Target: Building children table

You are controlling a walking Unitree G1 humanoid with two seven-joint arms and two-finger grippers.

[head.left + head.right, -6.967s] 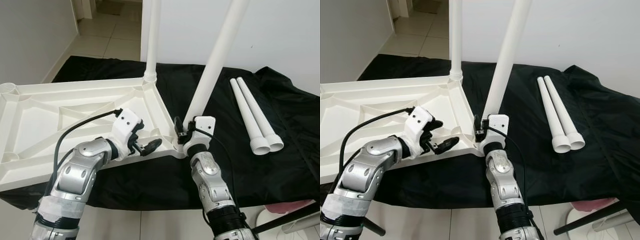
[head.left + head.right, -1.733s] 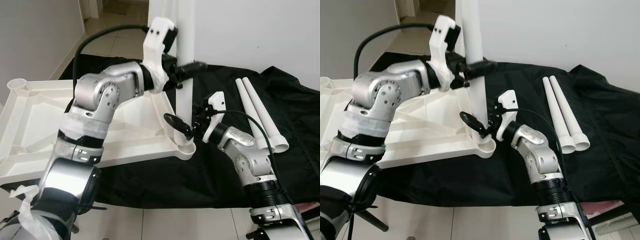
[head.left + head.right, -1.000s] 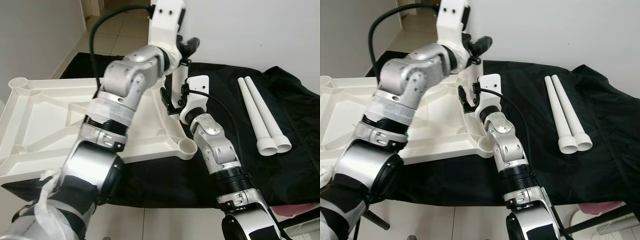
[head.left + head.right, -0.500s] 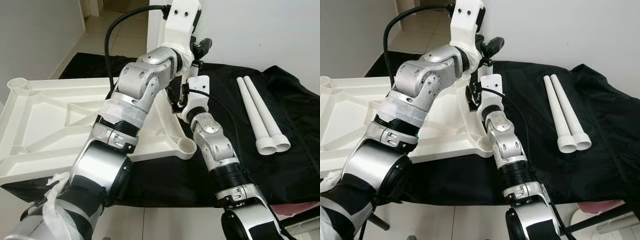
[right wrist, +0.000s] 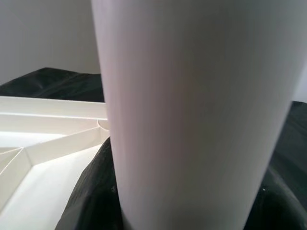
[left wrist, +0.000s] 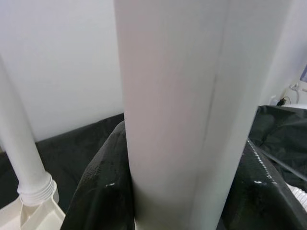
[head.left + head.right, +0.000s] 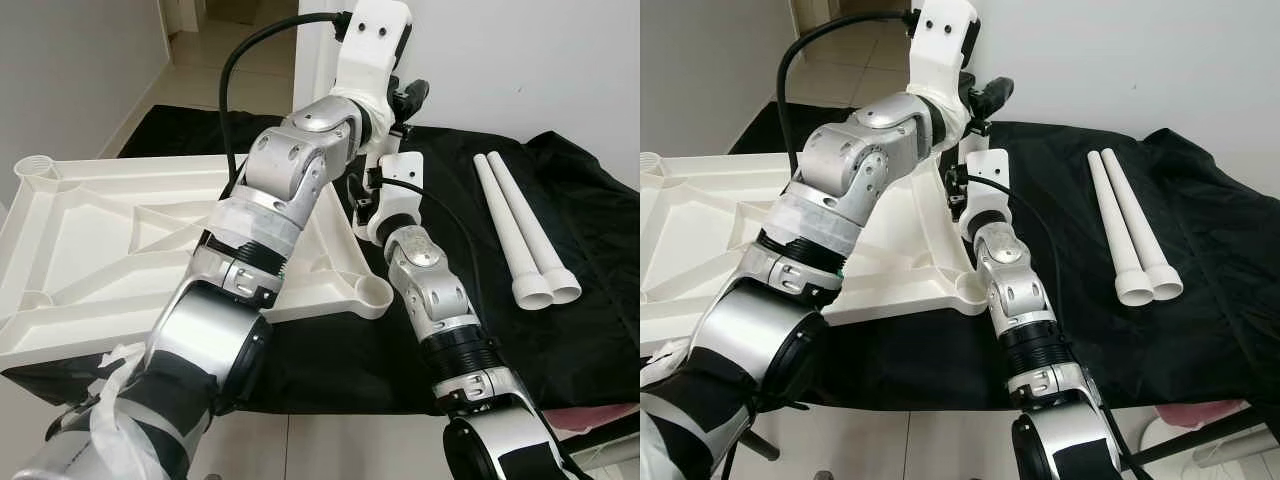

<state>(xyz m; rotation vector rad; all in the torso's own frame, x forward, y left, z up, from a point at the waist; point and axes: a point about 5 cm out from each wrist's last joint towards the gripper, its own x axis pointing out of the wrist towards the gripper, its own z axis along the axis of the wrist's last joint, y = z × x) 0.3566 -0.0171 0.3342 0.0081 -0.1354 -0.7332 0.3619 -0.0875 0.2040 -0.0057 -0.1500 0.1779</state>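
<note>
The white tabletop [image 7: 100, 240] lies upside down on a black cloth [image 7: 560, 330]. My left gripper [image 7: 405, 100] is raised high over its far right side, and my right gripper [image 7: 358, 195] sits just below it. Both are shut on one white table leg [image 6: 177, 96], which stands between the black fingers [image 6: 100, 191] in the left wrist view and between the fingers [image 5: 96, 201] around the leg [image 5: 192, 96] in the right wrist view. My left forearm hides most of this leg from the head. The near right corner socket [image 7: 372, 292] is empty. Another leg [image 6: 21, 158] stands in a socket.
Two spare white legs [image 7: 520, 235] lie side by side on the cloth to the right. A white wall runs behind the table, with a tiled doorway at the back left. A pink object [image 7: 600, 415] sits past the cloth's near right edge.
The leg that stood in the near right corner socket has left it, and that socket is now empty. Both grippers have moved toward the far side with the leg, the left arm rising.
</note>
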